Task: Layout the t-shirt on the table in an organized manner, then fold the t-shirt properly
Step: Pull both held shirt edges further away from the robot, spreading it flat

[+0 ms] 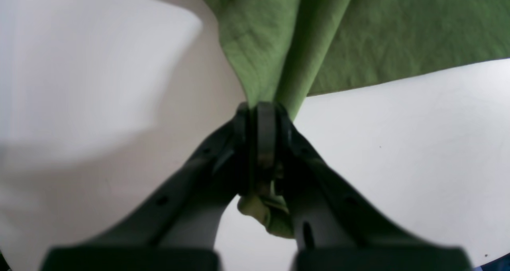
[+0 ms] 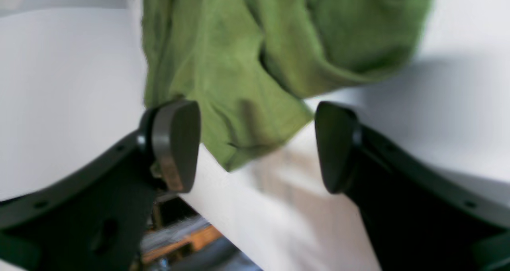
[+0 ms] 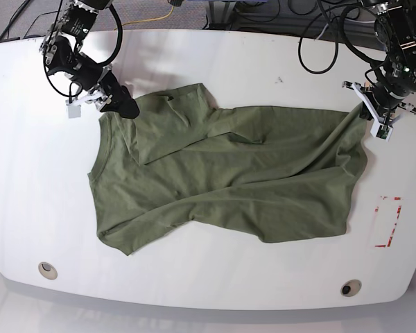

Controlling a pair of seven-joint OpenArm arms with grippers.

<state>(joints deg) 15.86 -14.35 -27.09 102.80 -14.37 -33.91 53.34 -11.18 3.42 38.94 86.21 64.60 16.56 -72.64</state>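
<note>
Olive cotton pinched tight in left wrist view: left claw point(image 1: 261, 115) clamped shut on a gathered corner of t-shirt point(image 1: 318, 36), folds fanning up and away from the tips, a small tuft poking out behind the pads, white tabletop point(image 1: 418, 143) beneath.

Right wrist view: right claw point(image 2: 255, 143) spread wide, gripping nothing. T-shirt point(image 2: 247, 63) directly ahead, one loose corner hanging down between the two pads point(image 2: 175, 143), left pad at the cloth's edge, right pad clear of it. Glossy tabletop point(image 2: 59, 103) underneath, blurred.

Base view: t-shirt point(image 3: 229, 180) spread across the middle of tabletop point(image 3: 208, 62), wrinkled, long axis running side to side. Left claw point(image 3: 376, 114) at the picture's right end, holding that corner. Right claw point(image 3: 114, 97) at the picture's upper left, at the far-left corner of the cloth. Red dashed mark point(image 3: 388, 222) near the right side, just clear of the fabric. Judged from this: right claw nearer the loose corner, needing only to close on it before stretching the shirt flat along its length.
</note>
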